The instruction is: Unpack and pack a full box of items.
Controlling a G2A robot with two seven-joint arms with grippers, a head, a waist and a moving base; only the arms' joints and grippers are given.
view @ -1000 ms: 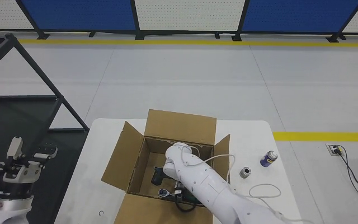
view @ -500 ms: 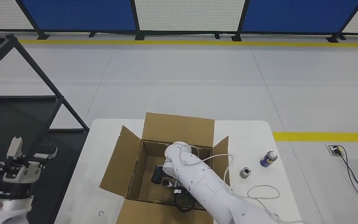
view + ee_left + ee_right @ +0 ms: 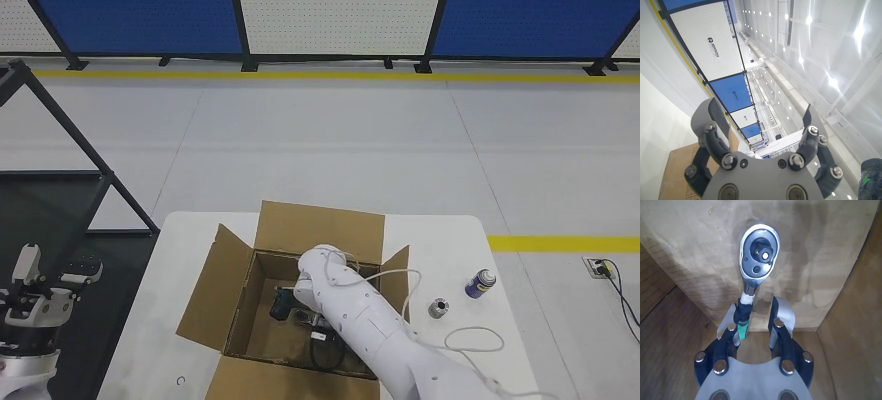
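An open cardboard box (image 3: pixel 320 225) stands on the white table (image 3: pixel 185 290). My right arm (image 3: pixel 345 310) goes down into it. In the right wrist view a ratchet wrench (image 3: pixel 758 256) points its chrome head at the box's pale inner face. Its black and green handle (image 3: pixel 743 317) runs back between the fingers of my right gripper (image 3: pixel 753 308). The handle rests against one finger (image 3: pixel 730 317), with a clear gap to the other, so the gripper is open. My left gripper (image 3: pixel 761 111) is open and holds nothing, aimed up at the ceiling.
A small spray can (image 3: pixel 480 283) and a short metal cylinder (image 3: pixel 437 307) stand on the table right of the box. A black cable (image 3: pixel 325 358) lies inside the box near its front wall. A box corner (image 3: pixel 677 161) shows beside the left gripper.
The box has slid slightly to the left. The right arm's wrist has barely moved. The wrench head that lay near the front wall is now nearer the middle of the box.
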